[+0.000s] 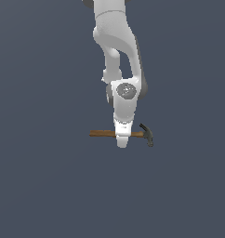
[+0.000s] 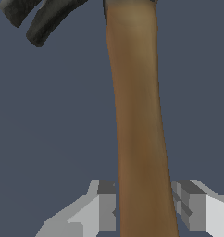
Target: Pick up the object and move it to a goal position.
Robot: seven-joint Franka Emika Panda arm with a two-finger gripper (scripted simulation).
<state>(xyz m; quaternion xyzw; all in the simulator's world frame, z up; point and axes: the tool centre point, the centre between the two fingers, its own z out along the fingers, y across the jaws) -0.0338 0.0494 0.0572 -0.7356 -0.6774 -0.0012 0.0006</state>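
The plain dark grey surface [image 1: 40, 186] fills both views without a visible edge or corner, so nothing here can be placed against a desk border; places are given relative to the arm and the views instead.

The white arm [image 1: 116, 42] comes down from the top of the exterior view, its wrist pointing straight down over the middle of the scene. At its end the gripper [image 1: 122, 139] sits across the hammer [image 1: 105, 134], roughly midway along the handle.

The hammer lies level, its brown wooden handle [image 2: 137, 115] running toward the exterior view's left and its dark curved head [image 1: 147, 134] toward the exterior view's right. Whether it rests on the surface or is already raised off it cannot be told, since no shadow or contact line shows.

In the wrist view the two grey fingers [image 2: 104, 203] stand one on each side of the handle. The one on one side looks to touch the wood; on the other side a thin sliver of background seems to show between pad and handle, so the fingers are narrow around the handle, and whether they are fully clamped cannot be told for sure.

The step in hand looks like the grasp itself, at or just before closure. No goal marker is visible in either view. The next move calls for a firm squeeze, then a straight lift; because the head is heavier than the handle, the hammer may tip toward the head side if the hold is loose.
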